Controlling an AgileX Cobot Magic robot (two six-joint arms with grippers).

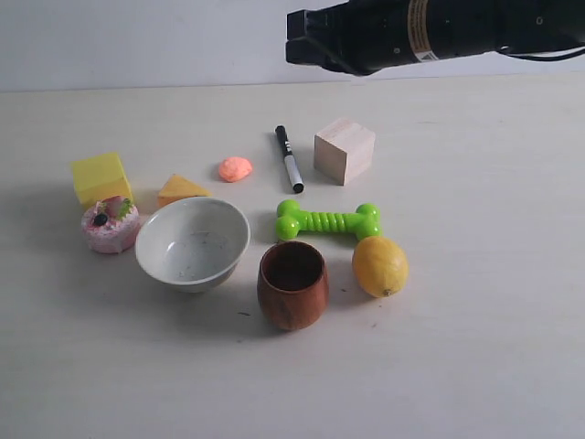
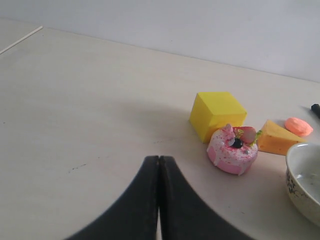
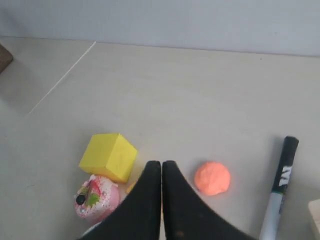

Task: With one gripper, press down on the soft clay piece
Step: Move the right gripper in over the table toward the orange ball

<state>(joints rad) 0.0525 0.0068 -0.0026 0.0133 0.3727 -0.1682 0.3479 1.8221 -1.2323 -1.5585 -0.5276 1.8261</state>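
Observation:
The soft clay piece (image 1: 235,169) is a small salmon-orange blob lying on the table between the orange-yellow wedge and the black marker. It also shows in the right wrist view as a round clay piece (image 3: 212,178) and far off in the left wrist view (image 2: 298,126). My right gripper (image 1: 299,39) hangs high above the table at the top of the exterior view, well clear of the clay. Its fingers are pressed together, empty (image 3: 161,164). My left gripper (image 2: 159,158) is shut too, empty, over bare table away from the clay.
Around the clay lie an orange-yellow wedge (image 1: 180,189), yellow cube (image 1: 101,177), pink cupcake toy (image 1: 111,225), black marker (image 1: 289,158) and wooden cube (image 1: 344,150). Nearer the front stand a white bowl (image 1: 193,243), brown wooden cup (image 1: 292,284), green bone toy (image 1: 328,220) and lemon (image 1: 379,265).

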